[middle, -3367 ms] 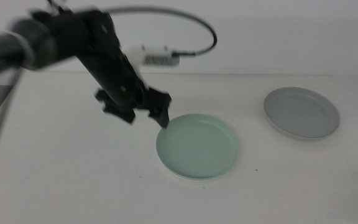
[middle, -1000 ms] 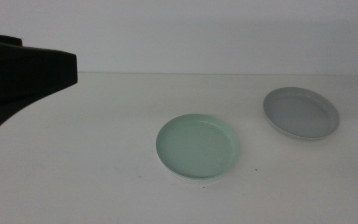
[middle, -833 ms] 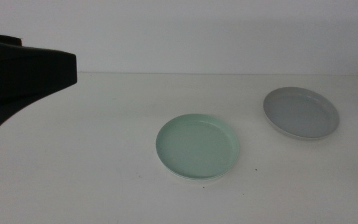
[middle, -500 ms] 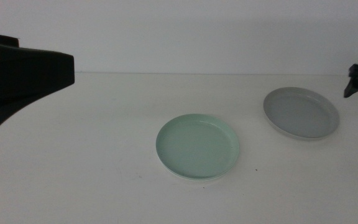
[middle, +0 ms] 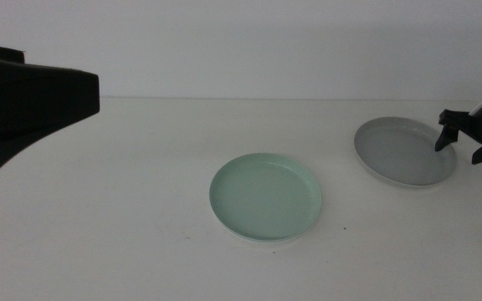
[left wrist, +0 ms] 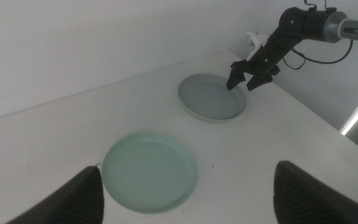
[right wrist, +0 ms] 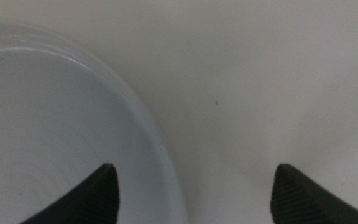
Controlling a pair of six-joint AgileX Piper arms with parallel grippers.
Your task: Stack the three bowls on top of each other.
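Note:
The mint green bowl (middle: 266,196) lies at the table's middle, with a paler rim showing under its front edge. To its right and farther back sits the grey bowl (middle: 404,150). My right gripper (middle: 461,144) hangs open just over the grey bowl's right rim. The right wrist view has that rim (right wrist: 160,162) running between its two spread jaws, and the left wrist view shows the same gripper (left wrist: 242,81) at the grey bowl (left wrist: 211,98). My left gripper (left wrist: 191,199) is open, empty and held high, back from the green bowl (left wrist: 149,171).
The left arm's dark bulk (middle: 23,100) fills the left edge of the middle view. A cable (left wrist: 319,59) trails behind the right arm. The white table (middle: 124,217) ends close to the right of the grey bowl.
The left gripper pulled away from the green bowl and now holds still at the left. The right gripper came in from the right edge to the grey bowl's rim.

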